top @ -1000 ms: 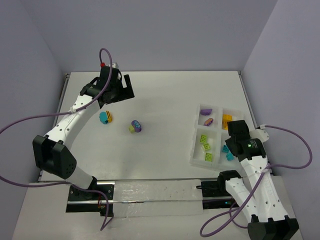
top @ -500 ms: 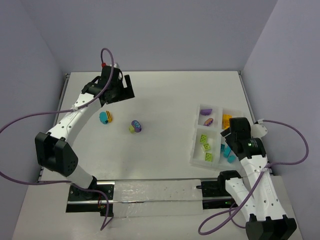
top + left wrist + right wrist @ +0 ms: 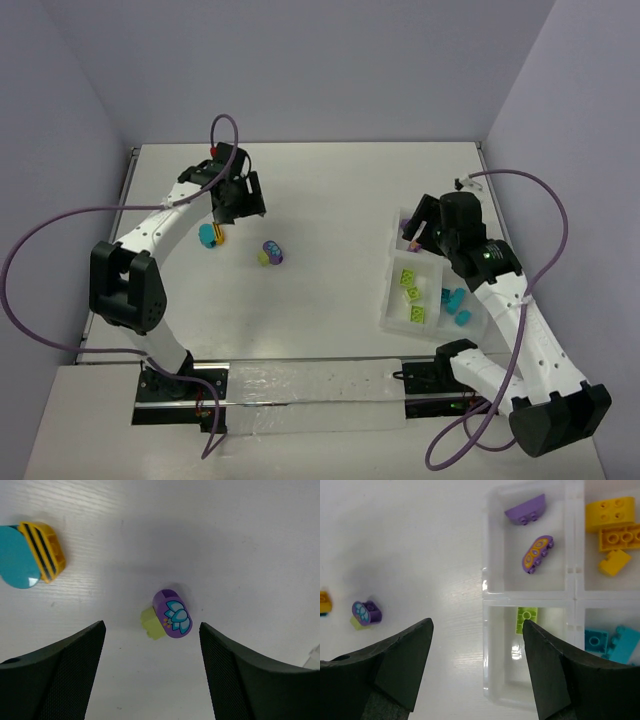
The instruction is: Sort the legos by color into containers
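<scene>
Two joined pairs of legos lie loose on the table: a teal and orange pair (image 3: 210, 235) (image 3: 31, 555) and a purple and lime green pair (image 3: 270, 252) (image 3: 169, 616) (image 3: 366, 613). My left gripper (image 3: 238, 206) (image 3: 151, 629) hovers open above the table between them, the purple and green pair just ahead of its fingertips. The containers tray (image 3: 390, 305) (image 3: 530, 595) holds purple legos (image 3: 537, 554), yellow legos (image 3: 612, 527), green legos (image 3: 411, 293) and teal legos (image 3: 459, 308), each colour in its own compartment. My right gripper (image 3: 418, 226) (image 3: 476, 624) hangs open and empty over the tray's left edge.
A clear flat strip with black brackets (image 3: 300, 385) runs along the near edge between the arm bases. Purple cables loop beside both arms. Grey walls close in the table at the back and on both sides.
My right gripper opened over the teal compartment, then swung up and left across the tray. My left gripper moved down toward the loose pairs and its jaws narrowed a little.
</scene>
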Available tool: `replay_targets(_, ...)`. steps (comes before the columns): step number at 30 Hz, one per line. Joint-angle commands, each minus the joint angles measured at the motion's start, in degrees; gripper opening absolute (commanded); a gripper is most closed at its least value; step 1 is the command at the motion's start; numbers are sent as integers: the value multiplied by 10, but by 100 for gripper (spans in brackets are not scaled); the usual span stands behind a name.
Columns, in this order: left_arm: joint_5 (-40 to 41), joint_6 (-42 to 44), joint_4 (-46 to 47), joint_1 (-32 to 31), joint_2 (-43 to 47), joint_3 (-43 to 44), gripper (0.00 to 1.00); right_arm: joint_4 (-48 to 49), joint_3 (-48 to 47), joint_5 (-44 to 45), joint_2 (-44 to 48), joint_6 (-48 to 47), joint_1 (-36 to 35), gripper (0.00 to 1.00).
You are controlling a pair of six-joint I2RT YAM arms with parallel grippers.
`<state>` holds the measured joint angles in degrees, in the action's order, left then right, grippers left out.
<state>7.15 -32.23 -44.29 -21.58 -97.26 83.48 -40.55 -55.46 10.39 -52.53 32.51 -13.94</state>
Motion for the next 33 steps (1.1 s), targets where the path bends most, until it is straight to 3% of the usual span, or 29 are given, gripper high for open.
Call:
replay_targets(1, -111, 30, 44, -8, 12, -48, 82, 26, -26, 5, -22, -32, -21, 80)
replay_targets(5, -134, 56, 78, -35, 24, -98, 84, 29, -26, -17, -36, -42, -21, 80)
replay_targets(13, -12, 156, 90, -105, 18, -153, 85, 30, -30, -50, -62, -50, -26, 80)
replay_targets(20, 66, 227, 139, -117, 37, -179, 85, 28, -29, -52, -64, -48, -27, 80)
replay_targets(33, -16, 337, 252, -105, 49, -252, 86, 28, -42, -58, -77, -46, -27, 80)
